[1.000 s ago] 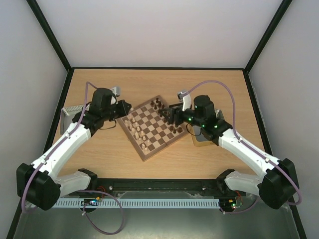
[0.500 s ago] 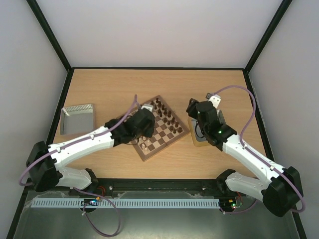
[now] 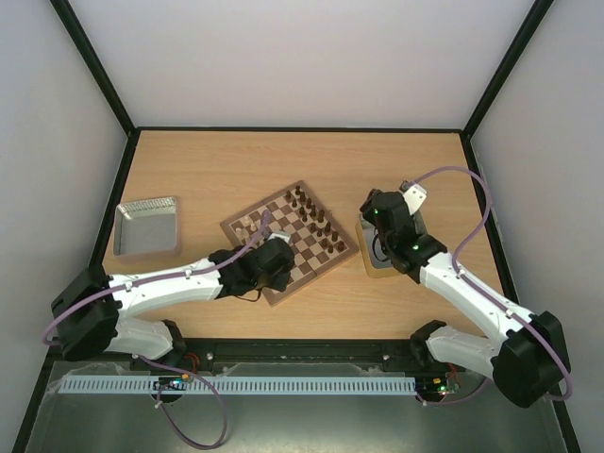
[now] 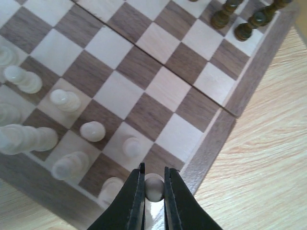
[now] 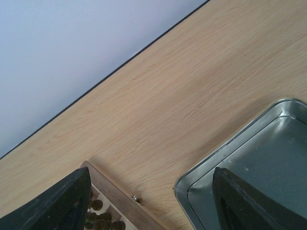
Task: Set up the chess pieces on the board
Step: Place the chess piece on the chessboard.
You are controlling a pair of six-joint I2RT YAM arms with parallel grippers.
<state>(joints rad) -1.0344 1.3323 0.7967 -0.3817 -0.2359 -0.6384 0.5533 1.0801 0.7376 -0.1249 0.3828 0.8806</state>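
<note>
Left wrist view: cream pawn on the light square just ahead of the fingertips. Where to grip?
Pinch the pawn at its head, coming straight down. It stands upright, and cream neighbours close by on the board probably leave no room for fingers from the side.

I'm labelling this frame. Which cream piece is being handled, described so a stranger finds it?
Find the board, then its near corner, where the left gripper hangs. The piece is the round-headed cream one pinched in that gripper; its cream neighbours stand free on squares.
</note>
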